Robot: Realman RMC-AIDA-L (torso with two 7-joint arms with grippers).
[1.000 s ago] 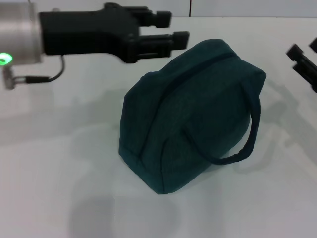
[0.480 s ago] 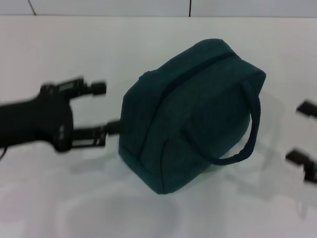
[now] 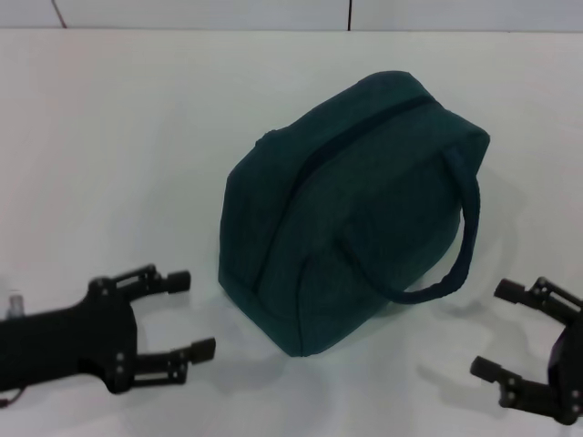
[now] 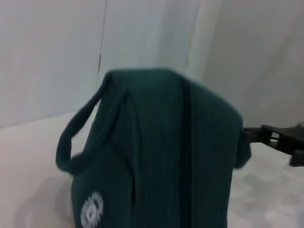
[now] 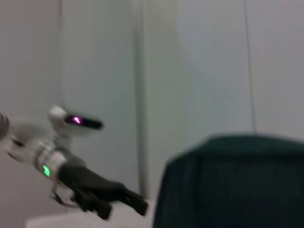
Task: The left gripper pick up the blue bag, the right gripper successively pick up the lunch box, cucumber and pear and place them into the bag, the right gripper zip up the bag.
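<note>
The blue bag (image 3: 351, 214) stands on the white table with its top zipper line closed and one loop handle (image 3: 460, 246) hanging on its right side. My left gripper (image 3: 191, 314) is low at the front left, open, a short gap away from the bag's front corner and holding nothing. At the front right my right gripper (image 3: 492, 330) is open and apart from the handle. The left wrist view shows the bag (image 4: 156, 156) with its white logo (image 4: 91, 212). In the right wrist view the bag (image 5: 232, 185) fills the lower right. The lunch box, cucumber and pear are out of view.
The white table (image 3: 137, 137) runs back to a pale wall. Past the bag, the left wrist view catches the right gripper (image 4: 280, 140). The right wrist view shows the left arm (image 5: 71, 171) with its green light beside the bag.
The left gripper dropped from the back left, above the bag's top, to the front left near the table. The right gripper came from the back right edge to the front right.
</note>
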